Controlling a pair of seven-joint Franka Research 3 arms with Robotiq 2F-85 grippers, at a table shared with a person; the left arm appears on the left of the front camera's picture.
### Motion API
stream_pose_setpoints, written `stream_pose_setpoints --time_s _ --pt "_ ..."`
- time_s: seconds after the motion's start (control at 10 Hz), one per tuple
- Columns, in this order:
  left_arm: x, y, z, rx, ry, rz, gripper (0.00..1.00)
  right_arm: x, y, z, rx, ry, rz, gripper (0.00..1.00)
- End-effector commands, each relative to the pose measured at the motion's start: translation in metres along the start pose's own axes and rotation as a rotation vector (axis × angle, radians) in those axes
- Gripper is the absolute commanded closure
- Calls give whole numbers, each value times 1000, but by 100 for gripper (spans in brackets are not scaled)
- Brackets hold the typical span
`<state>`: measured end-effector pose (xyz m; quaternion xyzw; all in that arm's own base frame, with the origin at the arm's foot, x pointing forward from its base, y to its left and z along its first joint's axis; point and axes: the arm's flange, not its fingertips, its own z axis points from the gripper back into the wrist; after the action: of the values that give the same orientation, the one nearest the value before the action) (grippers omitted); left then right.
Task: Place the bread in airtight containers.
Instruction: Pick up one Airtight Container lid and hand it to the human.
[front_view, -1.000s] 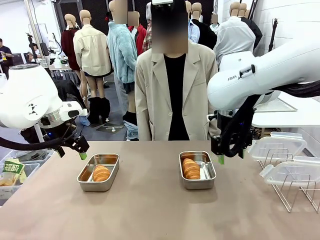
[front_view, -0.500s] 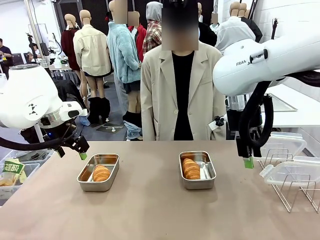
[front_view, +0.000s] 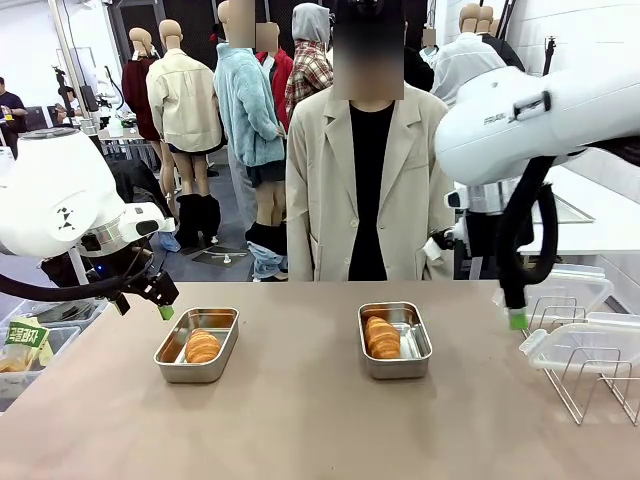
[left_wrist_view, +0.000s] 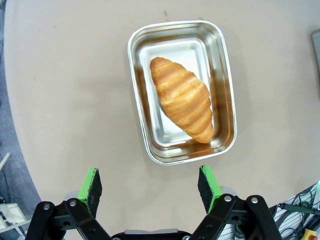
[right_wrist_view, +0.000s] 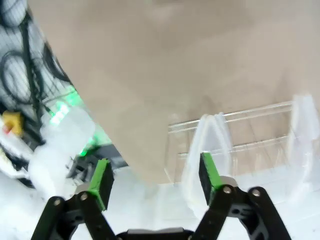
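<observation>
Two steel airtight containers sit on the brown table. The left tin (front_view: 222, 322) holds one golden bread roll (front_view: 203, 346). Another tin, to the right (front_view: 417, 340), also holds bread (front_view: 382, 337). My left gripper (front_view: 155, 303) hovers open just off the left tin's left corner. In the left wrist view the tin (left_wrist_view: 225, 85) and its bread (left_wrist_view: 182, 97) lie beyond the open left gripper (left_wrist_view: 150, 182). My right gripper (front_view: 515, 318) hangs beside the clear lids (front_view: 556, 294) at the right. In the blurred right wrist view the right gripper (right_wrist_view: 156, 176) is open above the upright clear lids (right_wrist_view: 216, 141).
A wire rack (front_view: 590, 385) at the table's right edge holds the clear lids on edge. A person in a beige jacket (front_view: 372, 190) stands at the far side, hands not on the table. A bin with a green packet (front_view: 22, 345) sits off the table's left.
My right arm has swung rightward from beside the right tin to the lid rack. The person has shifted slightly right. The left arm has stayed still.
</observation>
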<state>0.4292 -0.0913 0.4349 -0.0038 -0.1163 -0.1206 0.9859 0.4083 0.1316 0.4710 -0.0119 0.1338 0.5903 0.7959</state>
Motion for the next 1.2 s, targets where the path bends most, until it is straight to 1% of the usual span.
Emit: stream_pose_setpoints --time_s 0.0,0.1,0.2,0.3,0.4,0.5,0.6,0.7,0.9,1.0,1.1 --pt "1 -1 0 7 -9 16 0 -45 -2 -5 -14 -13 175 14" --pt "1 -1 0 7 -9 16 0 -61 -3 -8 37 -35 222 14" --pt "1 -1 0 7 -9 16 0 -79 -1 -15 13 -47 226 14" --pt "1 -1 0 7 -9 16 0 -93 -5 -22 -1 -81 189 14" --pt "1 -1 0 7 -9 16 0 -105 -7 -32 -23 -105 186 14" --pt "1 -1 0 7 -9 16 0 -114 -11 -40 -97 -149 138 14" --pt "1 -1 0 7 -9 16 0 -119 -16 -46 -175 -195 161 14" --pt "1 -1 0 7 -9 16 0 -119 -21 -54 -203 -197 171 14" --pt "1 -1 0 7 -9 16 0 -118 -25 -61 -240 -167 146 14" --pt "1 -1 0 7 -9 16 0 -115 -27 -67 -230 -115 171 14" --pt "1 -1 0 7 -9 16 0 -114 -28 -71 -232 -97 165 14"
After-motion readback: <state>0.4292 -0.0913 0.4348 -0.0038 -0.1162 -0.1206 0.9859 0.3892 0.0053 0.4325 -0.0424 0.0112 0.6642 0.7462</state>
